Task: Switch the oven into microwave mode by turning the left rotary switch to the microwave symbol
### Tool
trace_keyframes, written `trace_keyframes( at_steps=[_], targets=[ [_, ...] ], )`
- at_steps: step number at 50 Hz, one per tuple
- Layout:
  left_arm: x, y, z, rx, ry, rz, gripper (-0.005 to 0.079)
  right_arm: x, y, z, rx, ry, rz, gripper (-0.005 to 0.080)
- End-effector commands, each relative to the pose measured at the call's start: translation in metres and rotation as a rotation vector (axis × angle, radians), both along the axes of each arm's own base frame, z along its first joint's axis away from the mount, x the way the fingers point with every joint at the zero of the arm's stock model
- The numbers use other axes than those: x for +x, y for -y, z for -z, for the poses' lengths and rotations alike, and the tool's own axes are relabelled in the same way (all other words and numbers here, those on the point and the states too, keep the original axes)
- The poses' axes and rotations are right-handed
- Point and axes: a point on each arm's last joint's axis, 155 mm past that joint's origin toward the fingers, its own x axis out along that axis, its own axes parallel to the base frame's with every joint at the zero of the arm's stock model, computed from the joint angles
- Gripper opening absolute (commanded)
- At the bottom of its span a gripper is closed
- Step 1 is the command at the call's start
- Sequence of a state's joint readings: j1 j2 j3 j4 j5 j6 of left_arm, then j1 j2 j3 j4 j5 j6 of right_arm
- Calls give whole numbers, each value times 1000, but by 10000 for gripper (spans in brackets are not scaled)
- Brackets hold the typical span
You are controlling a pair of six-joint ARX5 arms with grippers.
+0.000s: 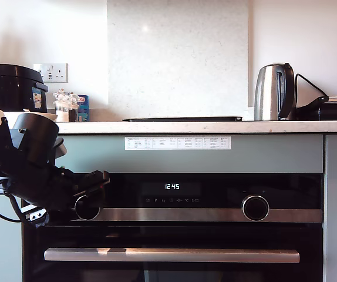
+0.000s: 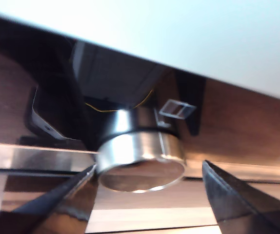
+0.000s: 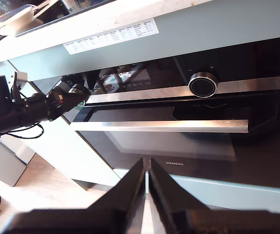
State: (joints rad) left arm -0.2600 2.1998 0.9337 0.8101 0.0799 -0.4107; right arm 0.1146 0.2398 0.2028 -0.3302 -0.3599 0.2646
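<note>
The oven (image 1: 215, 235) fills the lower exterior view; its display reads 12:45. The left rotary switch (image 1: 87, 208), a black knob with a silver rim, sits at the exterior view's left end of the steel strip. My first gripper (image 1: 90, 198) is right at it. In the first wrist view this knob (image 2: 140, 156) lies between the two dark fingers (image 2: 57, 204), beneath a tiny square outline (image 2: 177, 108). One fingertip is at the rim and the other stands apart, so the jaws are open. My second gripper (image 3: 147, 165) is shut and empty, well back from the oven (image 3: 189, 146).
A second knob (image 1: 255, 207), with minus and plus signs, sits towards the exterior view's right. The long steel handle (image 1: 171, 255) runs below the strip. On the worktop (image 1: 204, 127) stand a kettle (image 1: 274, 92), a black pot (image 1: 16, 87) and jars.
</note>
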Motion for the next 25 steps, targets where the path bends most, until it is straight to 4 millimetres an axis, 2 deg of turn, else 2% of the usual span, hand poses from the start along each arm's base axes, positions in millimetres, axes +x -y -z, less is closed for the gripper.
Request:
trace_keyframes(
  at_steps=[1, 10, 18, 25],
  targets=[
    [34, 0, -65, -21, 178, -14, 604, -1, -2, 4, 4, -11, -10, -12],
    [36, -6, -65, -18, 180, -30, 592, -1, -2, 5, 4, -11, -10, -12],
    [36, -7, -67, -17, 188, -29, 447, -1, -2, 5, 4, -13, -10, -12],
    [37, -7, -68, -18, 192, -30, 442, -1, -2, 5, 4, -14, -10, -12]
  ],
)
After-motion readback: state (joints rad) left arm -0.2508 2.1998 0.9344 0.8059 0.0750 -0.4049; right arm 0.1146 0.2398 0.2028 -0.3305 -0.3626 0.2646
